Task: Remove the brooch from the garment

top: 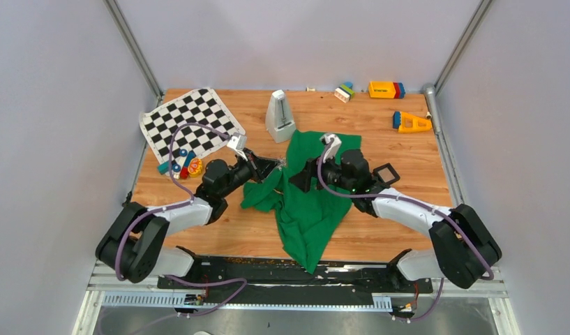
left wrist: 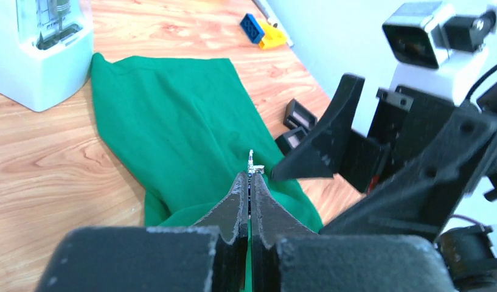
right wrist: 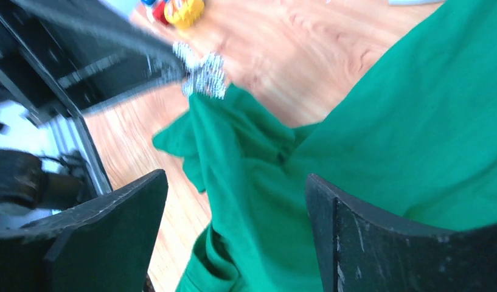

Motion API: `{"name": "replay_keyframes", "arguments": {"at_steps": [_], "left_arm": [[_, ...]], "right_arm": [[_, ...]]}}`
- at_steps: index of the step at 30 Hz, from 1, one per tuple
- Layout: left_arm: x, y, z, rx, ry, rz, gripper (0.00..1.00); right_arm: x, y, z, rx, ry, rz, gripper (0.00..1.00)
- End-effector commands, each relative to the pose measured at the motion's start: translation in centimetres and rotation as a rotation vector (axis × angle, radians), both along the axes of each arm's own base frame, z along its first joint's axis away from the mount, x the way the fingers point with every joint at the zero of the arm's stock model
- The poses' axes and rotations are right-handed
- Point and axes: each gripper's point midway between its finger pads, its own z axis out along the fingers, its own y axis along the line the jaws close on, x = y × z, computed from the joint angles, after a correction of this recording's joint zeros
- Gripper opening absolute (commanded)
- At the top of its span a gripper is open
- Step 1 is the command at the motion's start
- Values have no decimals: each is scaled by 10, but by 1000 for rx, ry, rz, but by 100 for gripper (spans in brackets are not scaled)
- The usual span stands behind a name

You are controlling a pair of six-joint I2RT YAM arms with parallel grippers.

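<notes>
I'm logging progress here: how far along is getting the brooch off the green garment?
Done: the left gripper is shut on the brooch, a small glittery piece. In hand: the garment peaks right up against it, so it looks not yet free; the right gripper stands open over the garment, holding nothing. Left: pulling the two apart.

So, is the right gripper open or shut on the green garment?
Open. In the right wrist view, the right gripper shows its two fingers far apart; the garment is seen between them, not pinched.
</notes>
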Motion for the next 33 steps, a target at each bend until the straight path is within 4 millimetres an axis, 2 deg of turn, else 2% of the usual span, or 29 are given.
{"name": "replay_keyframes", "arguments": {"at_steps": [1, 2, 4, 9, 13, 22, 28, 33], "left_arm": [[-1, 1, 53, -260, -160, -4, 0], [-7, -1, 57, -278, -184, -34, 0], [-11, -5, 51, -279, -170, -69, 0], [-19, -10, 41, -278, -145, -123, 0], [-26, -16, 42, -266, -166, -164, 0], [-28, -28, 37, -271, -135, -228, 0], [-31, -30, 40, -269, -153, -241, 0], [-32, -29, 41, -264, -157, -233, 0]], "right_arm": [[11, 3, 60, 288, 29, 50, 88], [13, 3, 63, 321, 43, 71, 89], [16, 2, 65, 372, 69, 91, 83], [16, 7, 46, 390, 85, 121, 73], [12, 7, 38, 392, 84, 140, 66], [3, 7, 45, 407, 59, 190, 61], [4, 3, 48, 419, 55, 177, 52], [2, -4, 51, 444, 55, 181, 51]]}}
